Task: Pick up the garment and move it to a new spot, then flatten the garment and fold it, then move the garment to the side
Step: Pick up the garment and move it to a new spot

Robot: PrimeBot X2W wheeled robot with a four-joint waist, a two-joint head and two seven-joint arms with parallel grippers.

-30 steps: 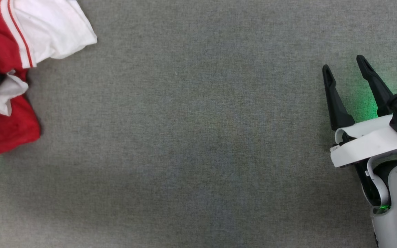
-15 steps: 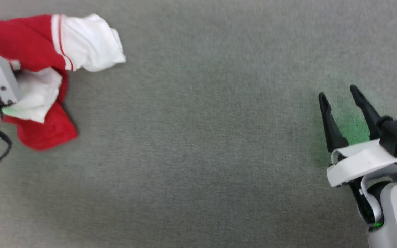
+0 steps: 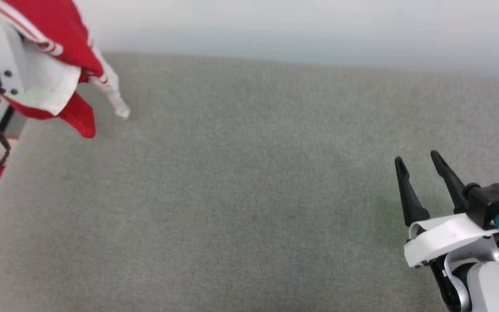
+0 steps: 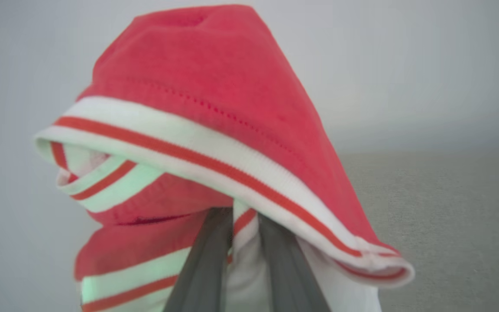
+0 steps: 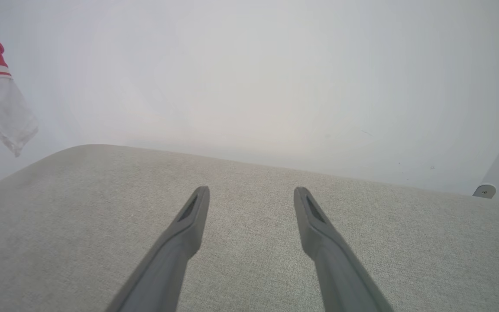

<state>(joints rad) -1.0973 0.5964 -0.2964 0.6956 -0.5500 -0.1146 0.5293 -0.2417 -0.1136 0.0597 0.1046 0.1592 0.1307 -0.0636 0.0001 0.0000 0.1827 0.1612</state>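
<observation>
Fabric bunched around the left gripper (image 4: 244, 216), whose two dark fingers were pinched almost together on the red-and-white striped trim of the garment (image 4: 215, 86). In the head view the garment (image 3: 59, 39) hung in a crumpled red and white bundle at the upper left, over the far left corner of the grey cloth surface (image 3: 249, 195), with one white sleeve (image 3: 117, 104) dangling down. From the right wrist view that sleeve end (image 5: 2, 112) showed against the pale wall (image 5: 249, 78), clear of the surface. Well apart at the lower right, the right gripper (image 3: 417, 157) hovered over bare grey cloth, its fingers spread wide with nothing between them (image 5: 251, 190)
</observation>
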